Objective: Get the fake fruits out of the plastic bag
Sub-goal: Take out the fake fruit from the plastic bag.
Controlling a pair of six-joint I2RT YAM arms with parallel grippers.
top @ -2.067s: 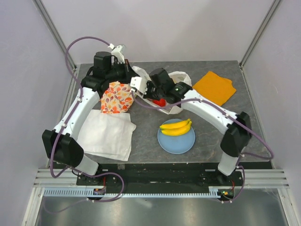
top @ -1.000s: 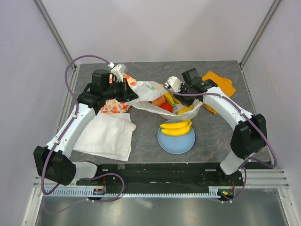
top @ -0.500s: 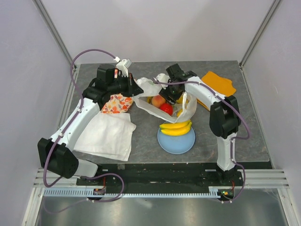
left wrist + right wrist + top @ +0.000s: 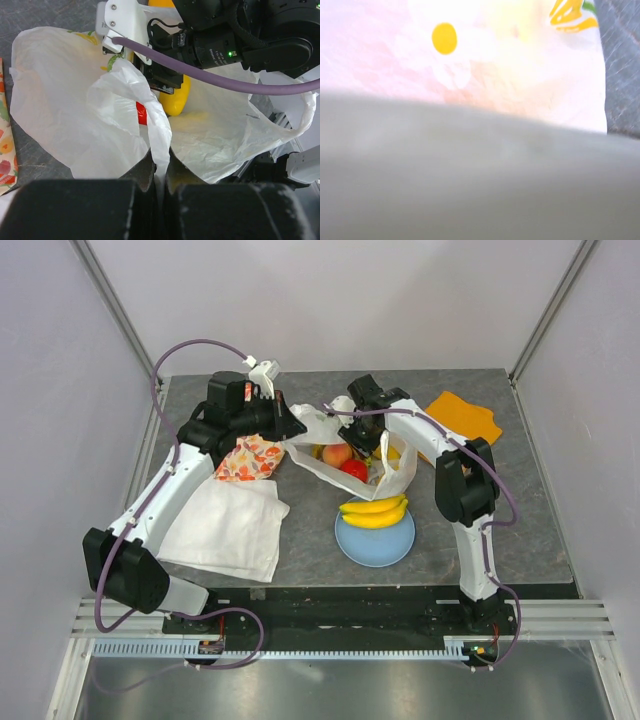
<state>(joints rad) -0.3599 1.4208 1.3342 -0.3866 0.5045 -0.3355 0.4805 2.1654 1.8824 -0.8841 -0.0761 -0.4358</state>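
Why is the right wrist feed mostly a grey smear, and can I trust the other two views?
Right wrist: a grey mass, too close to focus, fills the lower frame; the thin white translucent plastic bag above it looks soft and washed out. Left wrist: sharp on the bag; the left gripper is dark and blurred. Top external: evenly lit, crisp, no glare.

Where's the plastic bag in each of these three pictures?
Top external: bag at centre, just beyond the plate.
Left wrist: bag fills most of the frame.
Right wrist: bag, blurred, across the top half.
Shared landmark: the grey table.
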